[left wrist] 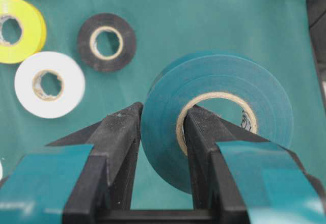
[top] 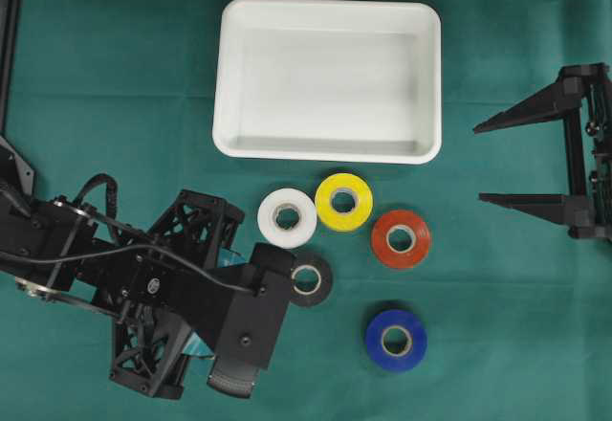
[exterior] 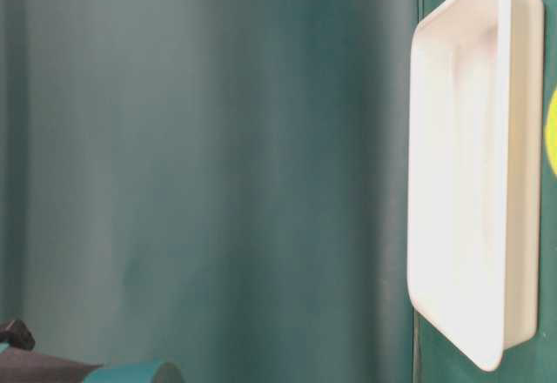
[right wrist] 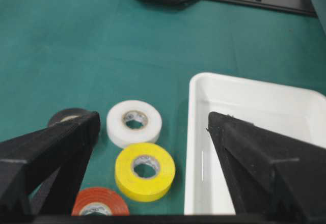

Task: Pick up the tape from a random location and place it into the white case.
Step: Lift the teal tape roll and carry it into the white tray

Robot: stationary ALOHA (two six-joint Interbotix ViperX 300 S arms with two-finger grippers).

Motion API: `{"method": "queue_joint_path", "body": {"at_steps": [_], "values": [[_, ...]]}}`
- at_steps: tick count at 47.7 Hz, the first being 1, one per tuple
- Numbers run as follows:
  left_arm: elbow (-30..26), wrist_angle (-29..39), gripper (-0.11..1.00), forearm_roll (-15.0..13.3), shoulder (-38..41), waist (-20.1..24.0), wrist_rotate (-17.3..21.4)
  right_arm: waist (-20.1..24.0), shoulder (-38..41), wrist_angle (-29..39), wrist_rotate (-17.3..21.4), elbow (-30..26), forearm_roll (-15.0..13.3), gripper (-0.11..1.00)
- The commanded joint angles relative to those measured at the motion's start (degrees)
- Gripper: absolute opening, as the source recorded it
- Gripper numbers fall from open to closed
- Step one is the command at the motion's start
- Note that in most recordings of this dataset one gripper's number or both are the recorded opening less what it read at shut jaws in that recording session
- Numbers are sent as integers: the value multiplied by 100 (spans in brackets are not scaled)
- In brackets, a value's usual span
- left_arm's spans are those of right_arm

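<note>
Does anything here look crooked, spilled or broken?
Nothing stands out. The left gripper pinches a teal tape roll through its core, the shallow white plastic case sits square and unfilled, and five other rolls lie flat.

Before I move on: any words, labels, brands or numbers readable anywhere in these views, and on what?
No readable text in any view.
Green tape roll held by the left gripper: faint dark marks inside its cardboard core, too blurred to read.
White case and the white, yellow, red, blue and black rolls: no visible print.
</note>
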Motion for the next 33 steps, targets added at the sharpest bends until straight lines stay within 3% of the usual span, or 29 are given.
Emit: {"method": "queue_joint_path", "body": {"at_steps": [1,33], "values": [[-114,-18,21,9,-176,-18,-9,-9,18,-18,-9,-167,-9,91],[26,-26,21,9,-255,9,-9,0,18,-18,-9,-158,-9,91]]}}
